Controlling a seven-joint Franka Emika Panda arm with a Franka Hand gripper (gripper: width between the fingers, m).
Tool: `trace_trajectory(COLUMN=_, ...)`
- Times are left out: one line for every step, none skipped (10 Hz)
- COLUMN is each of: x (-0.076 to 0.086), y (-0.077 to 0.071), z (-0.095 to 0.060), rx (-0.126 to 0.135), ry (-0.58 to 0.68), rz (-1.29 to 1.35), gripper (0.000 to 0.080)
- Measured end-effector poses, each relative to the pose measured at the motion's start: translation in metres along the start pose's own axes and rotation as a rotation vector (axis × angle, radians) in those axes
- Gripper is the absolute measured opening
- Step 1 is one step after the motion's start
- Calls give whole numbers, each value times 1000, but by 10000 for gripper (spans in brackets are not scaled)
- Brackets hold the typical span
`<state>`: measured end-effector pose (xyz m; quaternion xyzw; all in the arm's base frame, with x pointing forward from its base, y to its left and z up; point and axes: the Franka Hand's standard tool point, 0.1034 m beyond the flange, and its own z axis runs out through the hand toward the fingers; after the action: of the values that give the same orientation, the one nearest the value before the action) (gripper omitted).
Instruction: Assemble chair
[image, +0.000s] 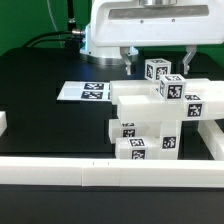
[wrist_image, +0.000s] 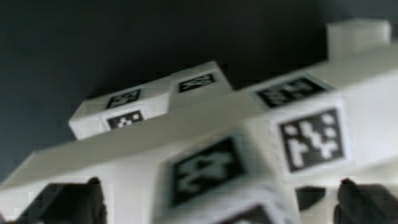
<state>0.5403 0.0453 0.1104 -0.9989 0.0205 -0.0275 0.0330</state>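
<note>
Gripper (image: 160, 57) jaws spread wide, holding nothing, poised at 12 o'clock above the stacked white chair parts (image: 155, 120), clear of the tagged post (image: 158, 71).

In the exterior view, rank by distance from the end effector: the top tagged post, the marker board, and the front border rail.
From the end effector:
1. Top tagged post, directly beneath the open fingers.
2. Marker board, flat on the table toward the exterior view's left.
3. Front border rail, along the near edge.
</note>
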Motion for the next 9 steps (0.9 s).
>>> trace_trajectory(x=1, y=1, z=0, rx=-8, ry=3, rz=-43, gripper=648)
trace_trajectory(x=0, y=-1, z=0, rx=-23, ry=0, rz=-114, gripper=648)
trace_trajectory(x=0, y=-1, z=0, rx=-36, ry=-4, rz=-203, gripper=648)
trace_trajectory(x=0, y=-1, z=0, rx=-40, ry=-6, rz=-263, gripper=648)
trace_trajectory(x=0, y=-1, z=0, rx=-40, ry=-6, rz=-264, gripper=648)
trace_trajectory(x=0, y=-1, z=0, rx=-40, ry=-7, rz=-262, gripper=511)
trace_trajectory(x=0, y=-1, z=0, rx=-39, ry=-6, rz=-244, gripper=372)
trace_trajectory(x=0, y=-1, z=0, rx=-40, ry=-6, rz=-227, gripper=372)
trace_trajectory(x=0, y=-1, z=0, rx=-40, ry=-6, rz=-228, gripper=265)
